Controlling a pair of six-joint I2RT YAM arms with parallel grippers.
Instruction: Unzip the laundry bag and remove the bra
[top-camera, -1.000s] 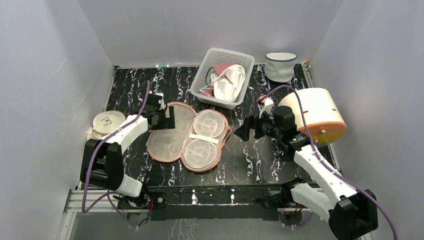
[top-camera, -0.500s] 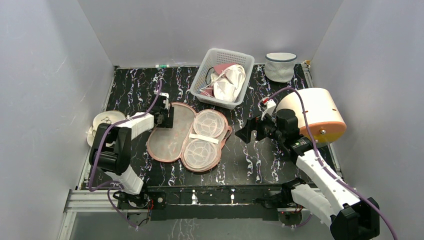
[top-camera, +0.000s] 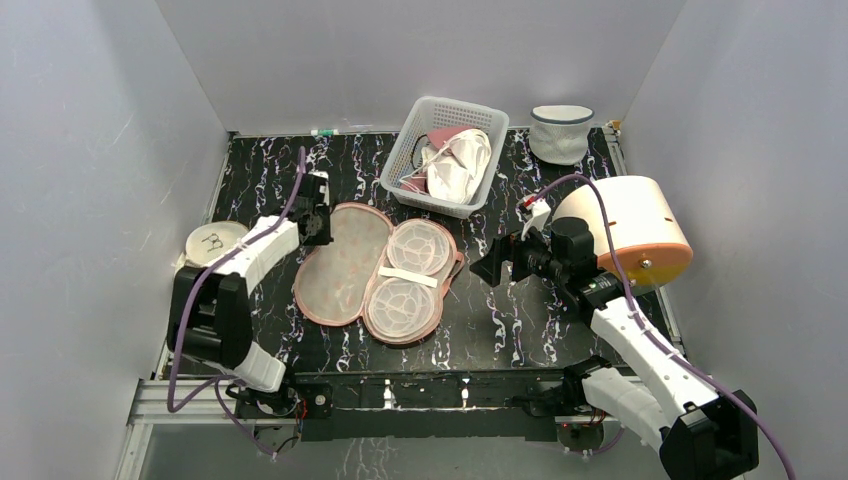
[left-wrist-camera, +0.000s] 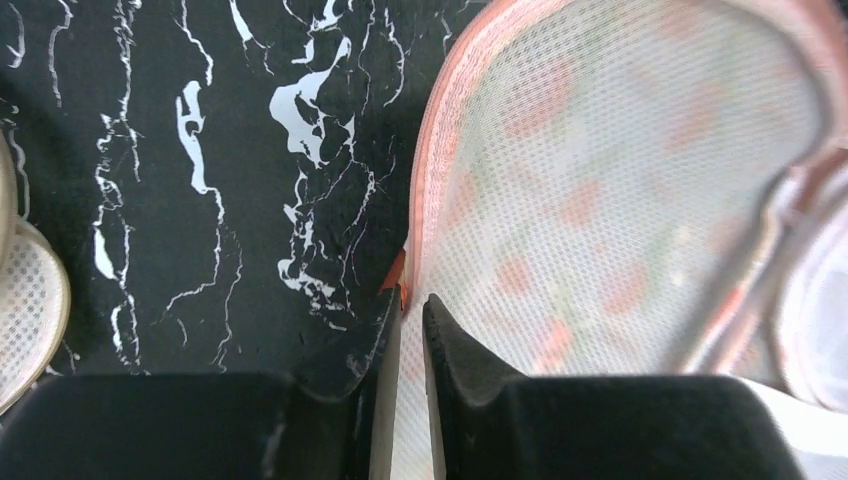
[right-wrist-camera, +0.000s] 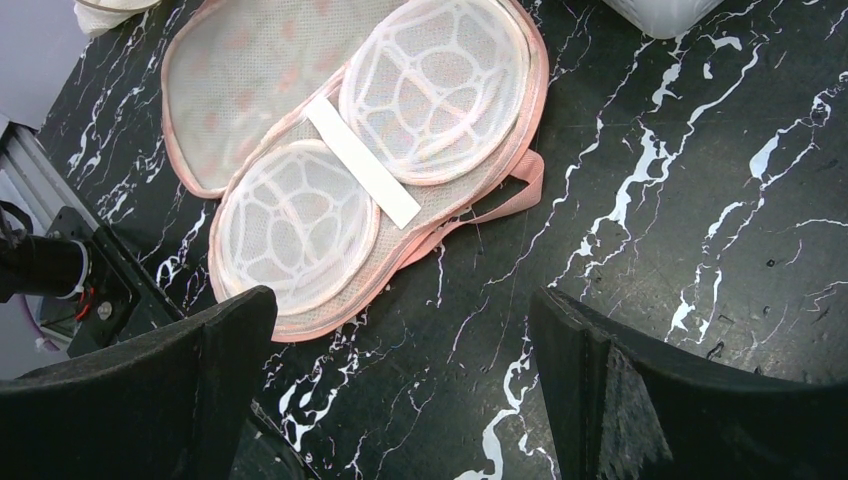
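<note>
Overhead, the peach-pink clamshell laundry bag (top-camera: 345, 275) lies unzipped, left of middle on the black marbled bench (top-camera: 520, 330). Left wrist: the left gripper (left-wrist-camera: 405, 305) closes narrow above its salmon zip trim (left-wrist-camera: 428, 190), probably the firmest hold on light, floppy mesh. Right wrist: the right gripper (right-wrist-camera: 400, 390) gapes wide, empty.

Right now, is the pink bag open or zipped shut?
Open. The laundry bag lies spread flat in two halves, its whitish mesh insides facing up.
</note>
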